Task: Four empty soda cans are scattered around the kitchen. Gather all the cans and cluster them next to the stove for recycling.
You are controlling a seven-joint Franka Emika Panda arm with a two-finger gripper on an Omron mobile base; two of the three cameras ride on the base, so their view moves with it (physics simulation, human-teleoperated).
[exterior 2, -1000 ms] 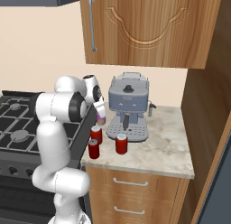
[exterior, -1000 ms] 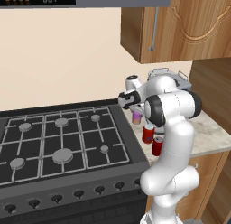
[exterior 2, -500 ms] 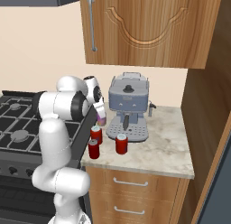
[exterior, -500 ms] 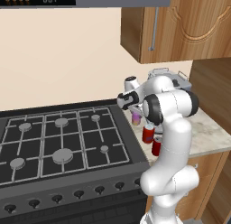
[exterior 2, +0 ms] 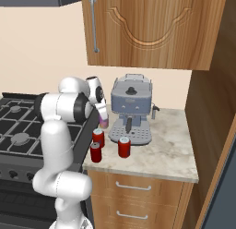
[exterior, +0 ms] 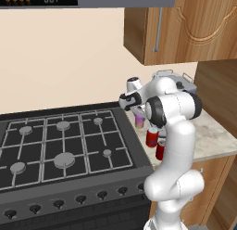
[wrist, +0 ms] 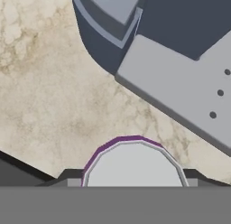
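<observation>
Hand view shows the small purple soda can with its silvery top upright, clamped between the gripper jaws above beige marbled counter.

arm: folded, reaching forward | claw: pointing down; clamped on purple can

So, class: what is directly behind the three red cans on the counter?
Behind the red cans stands the grey-blue espresso machine. Left of it, the gripper is shut on the purple can. The counter behind the machine is covered.
</observation>
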